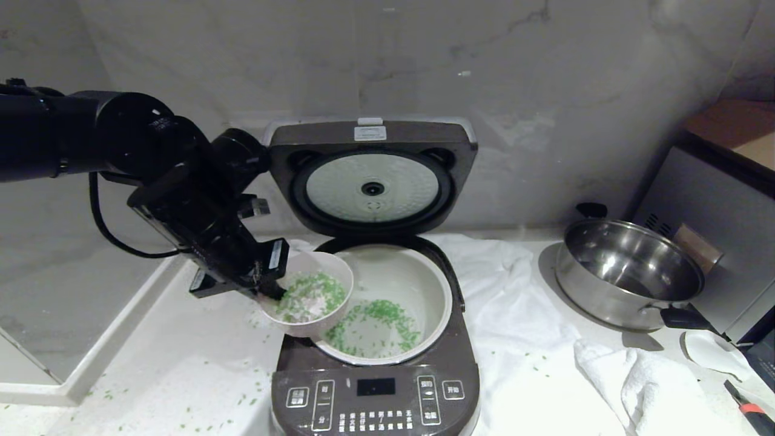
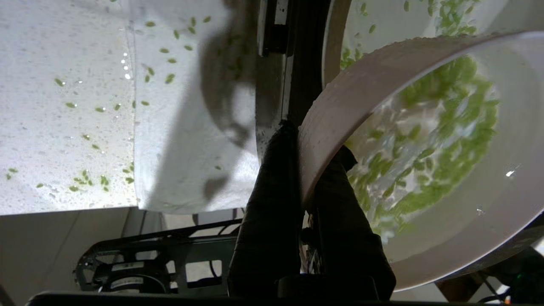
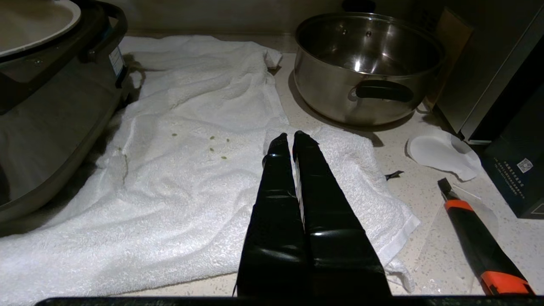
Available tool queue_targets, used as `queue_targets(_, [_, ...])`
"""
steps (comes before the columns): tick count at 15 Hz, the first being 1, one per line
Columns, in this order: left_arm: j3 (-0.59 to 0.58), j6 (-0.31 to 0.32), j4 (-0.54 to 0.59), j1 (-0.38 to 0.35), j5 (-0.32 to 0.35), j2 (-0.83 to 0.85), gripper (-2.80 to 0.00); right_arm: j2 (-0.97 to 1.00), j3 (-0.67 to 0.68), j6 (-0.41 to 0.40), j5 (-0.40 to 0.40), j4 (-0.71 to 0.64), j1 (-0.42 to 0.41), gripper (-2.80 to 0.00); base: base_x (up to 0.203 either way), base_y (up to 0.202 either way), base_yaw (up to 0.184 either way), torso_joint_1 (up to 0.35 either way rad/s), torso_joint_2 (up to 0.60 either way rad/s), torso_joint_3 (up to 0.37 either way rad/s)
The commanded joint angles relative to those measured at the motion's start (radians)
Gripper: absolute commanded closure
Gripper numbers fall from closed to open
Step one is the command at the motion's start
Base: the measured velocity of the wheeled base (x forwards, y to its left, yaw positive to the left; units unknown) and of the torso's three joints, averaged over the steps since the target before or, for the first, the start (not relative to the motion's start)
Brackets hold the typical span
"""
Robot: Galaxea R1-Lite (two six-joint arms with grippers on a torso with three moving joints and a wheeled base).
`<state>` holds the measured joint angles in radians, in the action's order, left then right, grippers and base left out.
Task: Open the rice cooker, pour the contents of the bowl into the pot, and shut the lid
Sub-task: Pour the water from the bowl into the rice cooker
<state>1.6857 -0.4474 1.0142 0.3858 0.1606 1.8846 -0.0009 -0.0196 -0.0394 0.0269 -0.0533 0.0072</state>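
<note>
Bowl (image 1: 309, 295), rim pinched in the left pincer (image 1: 270, 289), tilts over the pot (image 1: 396, 284), greens (image 1: 312, 297) remaining.

A: The head view looks down from in front on the open rice cooker (image 1: 374, 339).
B: The left wrist view sits close against the bowl (image 2: 340, 106); the right wrist view shares the steel pan (image 3: 365, 68).

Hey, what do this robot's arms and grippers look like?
Both are glossy black. The left arm has thick rounded segments, a looping black cable and white stickers near the left gripper. The right gripper has two long, flat fingers tapering to rounded tips.
</note>
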Motion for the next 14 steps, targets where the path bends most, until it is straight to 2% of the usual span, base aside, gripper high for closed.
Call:
queue_targets(1, [0.002, -0.025, -0.003, 0.031, 0.0, 0.033, 0.0, -0.001, 0.0, -0.001, 0.001, 0.0, 0.0, 0.0, 0.0, 0.0, 0.0, 0.0, 0.0, 0.0])
queue_targets(3, [0.002, -0.039, -0.003, 0.047, -0.001, 0.045, 0.0, 0.0, 0.0, -0.001, 0.001, 0.0, 0.0, 0.0, 0.0, 0.0, 0.0, 0.0, 0.0, 0.0])
queue_targets(7, [-0.002, -0.036, -0.003, 0.019, -0.004, 0.028, 0.0, -0.001, 0.0, -0.001, 0.001, 0.0, 0.0, 0.0, 0.0, 0.0, 0.0, 0.0, 0.0, 0.0])
queue_targets(14, [-0.015, -0.034, 0.0, 0.018, 0.0, 0.016, 0.0, -0.001, 0.0, -0.001, 0.001, 0.0, 0.0, 0.0, 0.0, 0.0, 0.0, 0.0, 0.0, 0.0])
